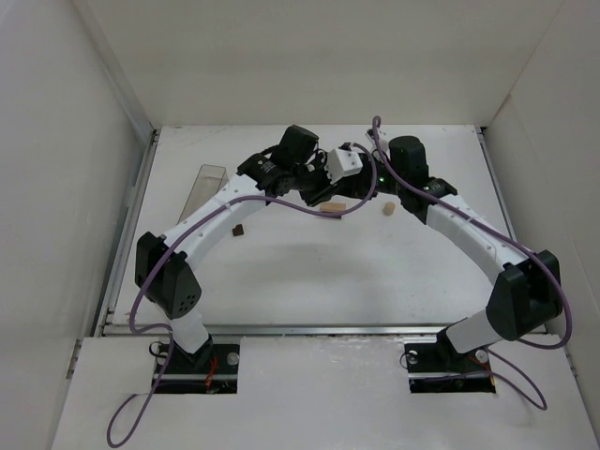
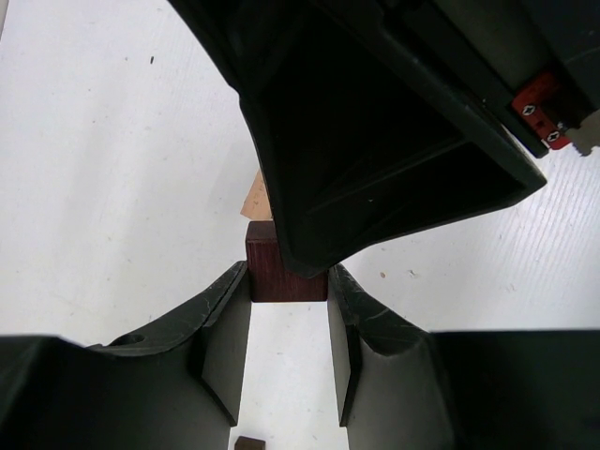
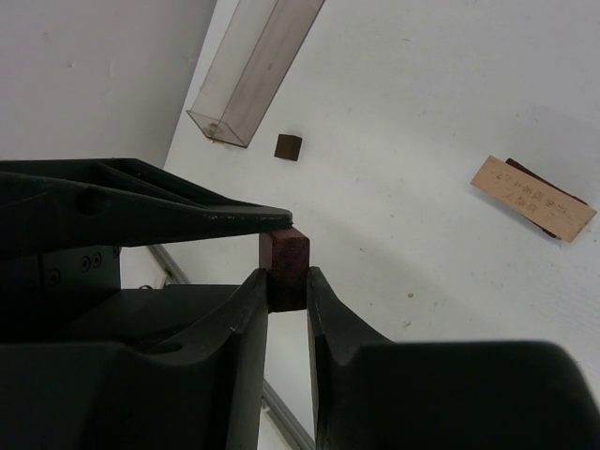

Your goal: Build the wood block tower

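Note:
A dark brown cube (image 2: 274, 267) is held above the table between both grippers, which meet at the back centre. My left gripper (image 2: 289, 279) has both fingers against its sides. My right gripper (image 3: 287, 278) clamps the same cube (image 3: 287, 251) from the other side. In the top view the left gripper (image 1: 302, 180) and right gripper (image 1: 324, 176) overlap and hide it. The flat tan slab (image 1: 331, 207) lies just in front of them; in the right wrist view the slab (image 3: 532, 197) has a dark piece under its far edge. A pale cylinder (image 1: 386, 208) stands right of it. Another brown cube (image 1: 238, 230) lies to the left.
A clear plastic box (image 1: 206, 183) lies at the back left near the wall, and it also shows in the right wrist view (image 3: 258, 66). White walls enclose the table on three sides. A metal rail (image 1: 309, 328) runs along the near edge.

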Robot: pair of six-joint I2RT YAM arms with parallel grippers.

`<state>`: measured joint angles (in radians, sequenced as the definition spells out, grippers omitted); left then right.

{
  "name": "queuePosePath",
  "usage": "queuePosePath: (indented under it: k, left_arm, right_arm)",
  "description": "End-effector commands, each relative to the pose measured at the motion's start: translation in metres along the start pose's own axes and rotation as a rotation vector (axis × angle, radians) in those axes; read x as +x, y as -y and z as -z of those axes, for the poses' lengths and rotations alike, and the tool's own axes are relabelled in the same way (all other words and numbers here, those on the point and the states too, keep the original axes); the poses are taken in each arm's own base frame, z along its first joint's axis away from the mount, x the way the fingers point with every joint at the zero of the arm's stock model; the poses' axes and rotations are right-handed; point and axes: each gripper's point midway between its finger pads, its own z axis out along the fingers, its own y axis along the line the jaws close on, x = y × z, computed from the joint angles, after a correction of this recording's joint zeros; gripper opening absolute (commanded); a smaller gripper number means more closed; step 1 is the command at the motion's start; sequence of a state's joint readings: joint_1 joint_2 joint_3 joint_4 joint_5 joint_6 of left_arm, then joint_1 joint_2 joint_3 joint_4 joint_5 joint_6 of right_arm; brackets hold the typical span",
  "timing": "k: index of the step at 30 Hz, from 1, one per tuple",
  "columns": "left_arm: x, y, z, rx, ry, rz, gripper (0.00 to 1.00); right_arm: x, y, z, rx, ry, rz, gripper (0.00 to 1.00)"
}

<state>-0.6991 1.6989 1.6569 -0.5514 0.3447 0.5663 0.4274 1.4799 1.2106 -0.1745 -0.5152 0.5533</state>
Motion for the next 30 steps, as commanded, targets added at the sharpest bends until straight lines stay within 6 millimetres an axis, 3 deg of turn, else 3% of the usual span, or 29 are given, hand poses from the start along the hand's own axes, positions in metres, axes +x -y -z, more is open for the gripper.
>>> queuePosePath:
  k: [1,8,9,12,13,17,19,23,25,28,29,30]
  left_arm:
    - [-0.029,-0.006,0.003,-0.024,0.093,-0.024,0.0]
    - [-0.026,-0.004,0.002,-0.019,0.085,-0.021,0.0]
    - [-0.026,-0.004,0.002,-0.019,0.085,-0.021,0.1]
    - [-0.02,-0.006,0.0,-0.037,0.064,-0.007,0.57]
    - [-0.02,-0.006,0.0,-0.037,0.064,0.003,0.99]
    - [-0.016,-0.013,0.001,-0.083,0.042,0.03,1.0]
    - [-0.006,-0.015,0.001,-0.109,0.007,0.058,1.0]
    - [0.026,-0.032,0.014,-0.181,-0.053,0.168,1.0]
    - [0.041,-0.037,0.019,-0.245,-0.077,0.213,1.0]
    - [0.08,-0.077,0.039,-0.536,-0.179,0.275,1.0]
    - [0.092,-0.099,0.063,-0.707,-0.212,0.306,1.0]
    - [0.101,-0.11,0.073,-0.786,-0.214,0.315,1.0]
  right_arm:
    - [-0.003,-0.029,-0.001,-0.097,0.001,0.067,0.0]
    - [-0.007,-0.027,-0.001,-0.075,0.016,0.066,0.0]
    - [-0.008,-0.026,-0.001,-0.065,0.016,0.063,0.0]
    - [-0.01,-0.014,0.0,0.013,0.024,0.042,0.0]
    - [-0.017,-0.015,0.002,0.032,0.041,0.044,0.0]
    - [-0.023,0.012,0.003,0.201,0.056,0.01,0.0]
    - [-0.027,0.044,0.002,0.365,0.075,-0.009,0.0]
    - [-0.015,0.092,0.01,0.657,0.008,-0.04,0.0]
    - [-0.013,0.1,0.004,0.729,-0.006,-0.032,0.0]
    - [-0.009,0.12,0.004,0.842,-0.02,-0.025,0.0]
    - [-0.013,0.122,0.004,0.858,-0.007,-0.019,0.0]
    - [-0.008,0.123,-0.001,0.859,-0.021,-0.014,0.0]
